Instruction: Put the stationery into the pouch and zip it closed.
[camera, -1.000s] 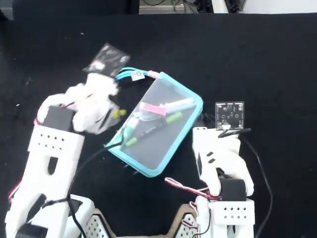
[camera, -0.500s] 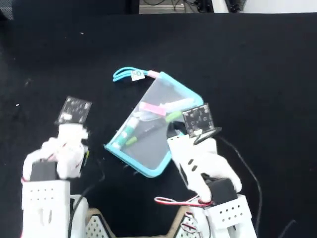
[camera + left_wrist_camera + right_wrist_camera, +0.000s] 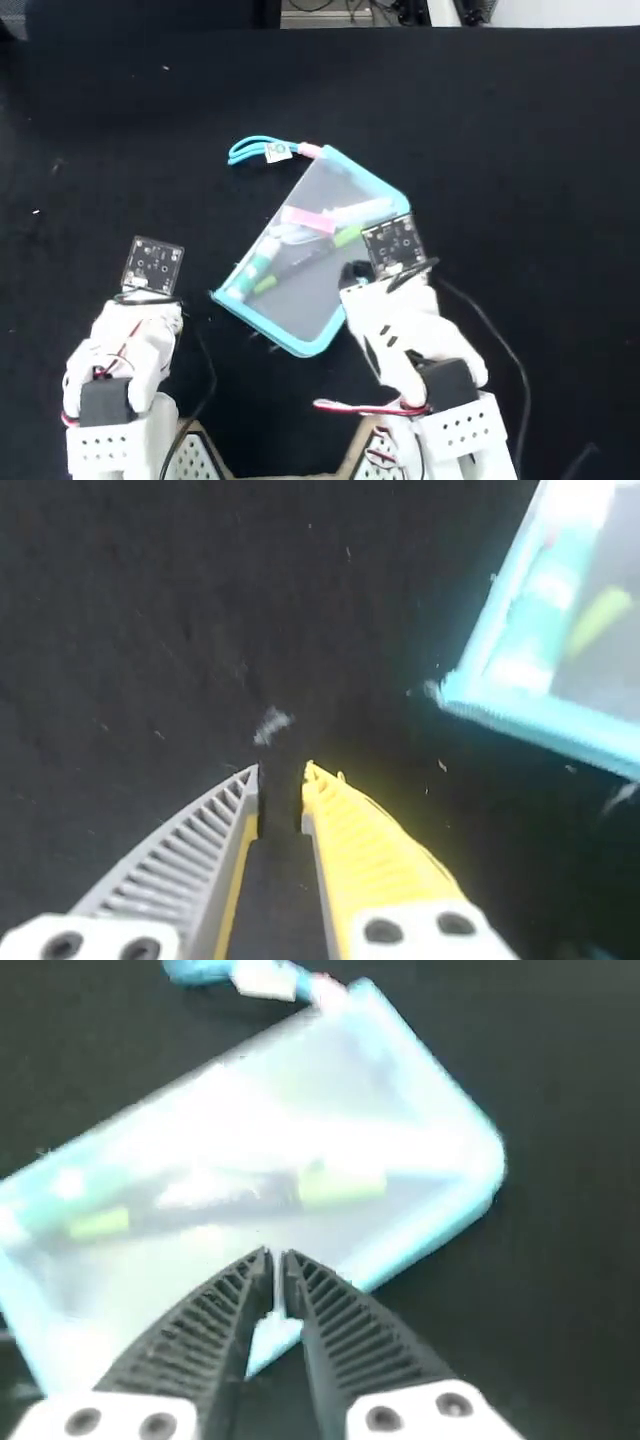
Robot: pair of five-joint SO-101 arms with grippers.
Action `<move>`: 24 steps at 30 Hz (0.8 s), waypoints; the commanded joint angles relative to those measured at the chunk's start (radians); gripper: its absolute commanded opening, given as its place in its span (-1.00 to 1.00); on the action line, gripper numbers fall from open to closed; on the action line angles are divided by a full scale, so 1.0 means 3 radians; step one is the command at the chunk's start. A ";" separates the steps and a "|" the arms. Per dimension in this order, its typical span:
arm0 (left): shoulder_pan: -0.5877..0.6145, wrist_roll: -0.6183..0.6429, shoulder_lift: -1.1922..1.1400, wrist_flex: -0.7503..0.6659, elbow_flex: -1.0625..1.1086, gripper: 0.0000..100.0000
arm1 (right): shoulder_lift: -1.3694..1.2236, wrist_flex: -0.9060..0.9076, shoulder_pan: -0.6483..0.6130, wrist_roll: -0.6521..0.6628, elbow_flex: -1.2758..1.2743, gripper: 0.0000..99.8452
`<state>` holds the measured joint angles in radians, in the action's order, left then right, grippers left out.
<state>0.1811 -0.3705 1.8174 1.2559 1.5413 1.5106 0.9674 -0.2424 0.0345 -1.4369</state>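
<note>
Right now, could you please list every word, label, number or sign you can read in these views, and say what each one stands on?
No text can be read in any view.
The white tag on the blue cord of the pouch: a tiny mark, too small to read.
The stationery inside the pouch: any print is too blurred to read.

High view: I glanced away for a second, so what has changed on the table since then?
The left gripper pulled back from the strap end of the pouch toward its own base. The right gripper swung in from beside the pouch to over its edge. The pouch stayed put.
</note>
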 commanded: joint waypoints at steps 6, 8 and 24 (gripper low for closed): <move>0.0043 0.0256 0.0026 0.0020 0.0381 -0.83 | 0.0043 0.0143 0.1089 -0.0235 -0.0253 -0.97; 0.0049 0.0777 0.0026 0.0020 0.0345 -0.83 | 0.0043 0.0133 0.1100 -0.0373 -0.0386 -0.97; 0.0028 0.1667 0.0020 0.0020 0.0529 -0.83 | 0.0043 -0.0159 0.1008 -0.0419 -0.0846 -0.97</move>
<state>0.1857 0.1174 1.8174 1.2559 1.6778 1.5121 0.9413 0.0660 -0.0836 -1.6901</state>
